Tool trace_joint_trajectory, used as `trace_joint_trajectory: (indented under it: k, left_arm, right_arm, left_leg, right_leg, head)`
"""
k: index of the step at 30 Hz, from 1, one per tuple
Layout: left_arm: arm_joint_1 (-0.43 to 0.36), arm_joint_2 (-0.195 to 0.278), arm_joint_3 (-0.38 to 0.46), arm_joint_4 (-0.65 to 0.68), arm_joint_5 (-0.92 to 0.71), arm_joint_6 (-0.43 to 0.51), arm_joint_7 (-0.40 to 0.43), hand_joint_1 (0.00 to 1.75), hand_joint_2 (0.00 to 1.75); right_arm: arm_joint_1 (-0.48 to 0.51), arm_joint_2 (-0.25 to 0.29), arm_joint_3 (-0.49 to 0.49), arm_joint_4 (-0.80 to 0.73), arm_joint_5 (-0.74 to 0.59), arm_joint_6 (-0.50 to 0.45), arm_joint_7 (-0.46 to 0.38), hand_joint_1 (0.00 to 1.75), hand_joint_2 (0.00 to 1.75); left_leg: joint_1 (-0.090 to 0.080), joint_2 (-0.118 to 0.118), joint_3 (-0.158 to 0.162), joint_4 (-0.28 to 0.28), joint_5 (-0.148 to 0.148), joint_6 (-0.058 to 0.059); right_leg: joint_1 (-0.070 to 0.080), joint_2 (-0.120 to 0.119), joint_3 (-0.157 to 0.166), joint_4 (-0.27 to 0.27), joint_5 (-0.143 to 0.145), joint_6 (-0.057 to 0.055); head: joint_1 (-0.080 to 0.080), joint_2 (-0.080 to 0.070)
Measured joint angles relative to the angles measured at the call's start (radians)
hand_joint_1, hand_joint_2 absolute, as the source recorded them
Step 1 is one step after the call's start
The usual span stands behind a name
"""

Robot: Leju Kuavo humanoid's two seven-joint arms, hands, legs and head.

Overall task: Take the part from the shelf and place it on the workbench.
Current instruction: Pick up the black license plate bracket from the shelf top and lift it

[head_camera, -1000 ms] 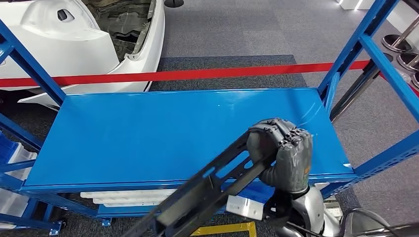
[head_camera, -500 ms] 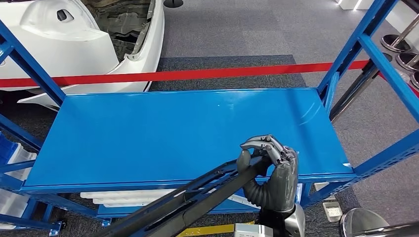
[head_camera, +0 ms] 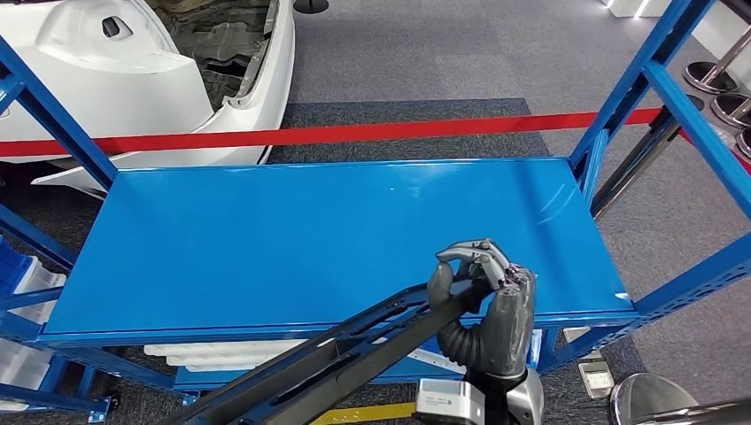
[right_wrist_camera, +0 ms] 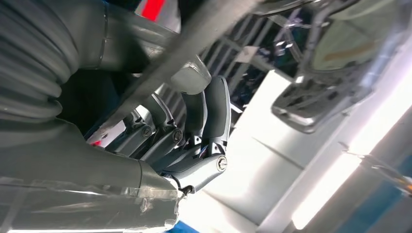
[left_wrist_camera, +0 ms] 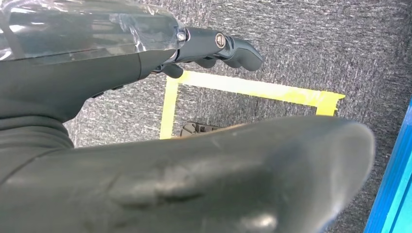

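One long black metal part (head_camera: 354, 354) is being gripped at its upper end by the right hand (head_camera: 483, 305), fingers wrapped around it, just off the blue shelf's (head_camera: 266, 239) front edge. Being stiff and probably heavy, it is being judged liable to droop; the left hand's (left_wrist_camera: 145, 160) fingers are seen loosely extended, holding nothing.

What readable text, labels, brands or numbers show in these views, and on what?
None readable.
Long black metal frame part held by the right hand: no markings visible.
Blue metal shelf: plain.
Red barrier strip: plain.
Small white patch on the frame part in the right wrist view: too blurred to tell.
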State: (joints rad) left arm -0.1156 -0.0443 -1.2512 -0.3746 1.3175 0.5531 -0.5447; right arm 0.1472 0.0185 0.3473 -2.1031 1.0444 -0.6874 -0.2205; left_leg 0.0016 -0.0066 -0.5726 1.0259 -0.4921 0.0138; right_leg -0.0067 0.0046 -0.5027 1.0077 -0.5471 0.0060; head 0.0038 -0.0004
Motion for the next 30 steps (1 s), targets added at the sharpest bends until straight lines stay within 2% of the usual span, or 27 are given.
trace_joint_trajectory:
  k: [4,10,13,22,30]
  left_arm:
    - [0.000,0.000,0.000,0.000,0.004,0.000,0.000,0.00,0.00]
    - [0.000,0.000,0.000,0.000,0.004,0.000,0.000,0.00,0.00]
    - [0.000,0.000,0.000,0.000,0.005,0.000,-0.001,0.00,0.00]
    - [0.000,0.000,-0.001,0.000,0.014,0.000,-0.004,0.00,0.00]
    - [-0.001,0.000,-0.002,0.000,0.023,0.000,-0.004,0.00,0.00]
  right_arm:
    - [-0.003,-0.010,0.000,0.000,0.062,0.000,0.079,1.75,1.75]
    - [-0.007,-0.024,0.000,0.000,0.079,0.000,0.103,1.75,1.75]
    - [-0.013,-0.036,0.003,0.000,0.117,0.000,0.151,1.75,1.75]
    - [-0.067,-0.139,0.046,0.012,0.233,0.000,0.399,1.75,1.75]
    - [-0.103,-0.211,0.097,0.034,0.254,0.000,0.442,1.75,1.75]
  left_leg:
    - [0.000,0.000,0.000,0.000,0.000,0.000]
    - [0.000,0.000,0.000,0.000,0.000,0.000]
    - [0.000,0.000,0.000,0.000,0.000,0.000]
    - [0.000,0.000,0.000,0.000,0.000,0.000]
    - [0.000,0.000,0.000,0.000,0.000,0.000]
  right_leg:
    - [0.000,0.000,0.000,0.000,0.000,0.000]
    - [0.000,0.000,0.000,0.000,0.000,0.000]
    - [0.000,0.000,0.000,0.000,0.000,0.000]
    - [0.000,0.000,0.000,0.000,0.000,0.000]
    - [0.000,0.000,0.000,0.000,0.000,0.000]
  head:
    - [0.000,0.000]
    - [0.000,0.000]
    - [0.000,0.000]
    - [0.000,0.000]
    - [0.000,0.000]
